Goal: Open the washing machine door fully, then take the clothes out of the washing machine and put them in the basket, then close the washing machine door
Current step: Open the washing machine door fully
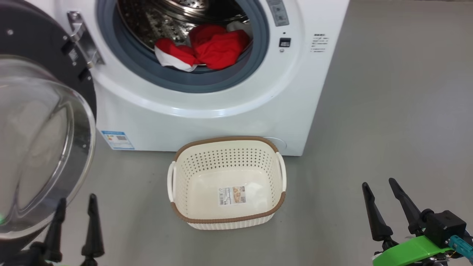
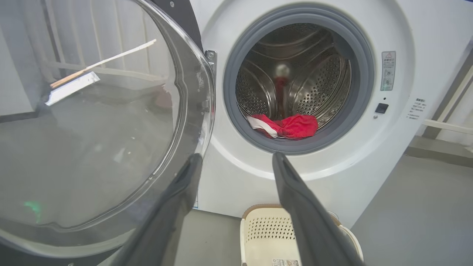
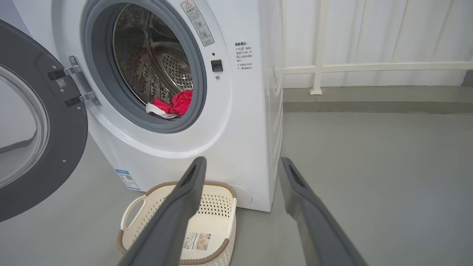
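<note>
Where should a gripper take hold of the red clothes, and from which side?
Probably the raised red bunch of the clothes, humped at the drum's front lip just behind the grey seal: a fold there suits a pinch. Come straight in through the front opening, slightly from above; the washing machine door stands open on the left.

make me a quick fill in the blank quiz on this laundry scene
1. The washing machine door stands ____.
2. The clothes lie in the steel ____ of the washing machine.
3. The basket has ____ clothes in it.
4. The left gripper and the right gripper both hold ____.
Missing words: open; drum; no; nothing.
</note>
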